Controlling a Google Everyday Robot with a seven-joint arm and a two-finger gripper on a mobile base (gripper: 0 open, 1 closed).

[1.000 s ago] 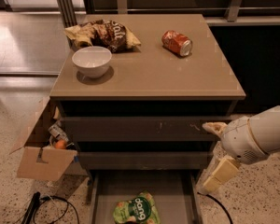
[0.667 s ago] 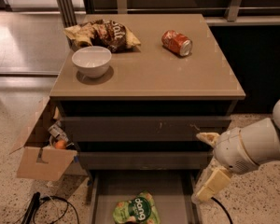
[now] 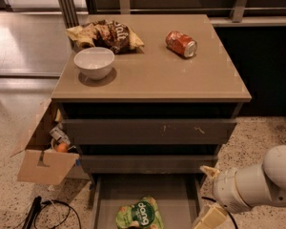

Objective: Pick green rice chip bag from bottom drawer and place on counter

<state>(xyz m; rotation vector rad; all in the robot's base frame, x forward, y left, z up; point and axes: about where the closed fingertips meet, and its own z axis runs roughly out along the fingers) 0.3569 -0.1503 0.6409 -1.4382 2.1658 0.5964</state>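
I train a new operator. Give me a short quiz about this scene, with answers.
1. True or false: the green rice chip bag lies in the bottom drawer.
2. Which is nearest the white bowl on the counter: A) soda can, B) brown chip bag, C) cardboard box?
3. Where is the hand?
Key: 1 true; 2 B; 3 low right, beside the bottom drawer, open, apart from the bag.

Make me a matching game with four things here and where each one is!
Things: 1 white bowl; 2 red can; 3 green rice chip bag; 4 gripper.
Places: A in the bottom drawer; B on its side on the counter; C open, right of the drawer; D upright, beside the brown chip bag.
Pairs: 1-D, 2-B, 3-A, 4-C.
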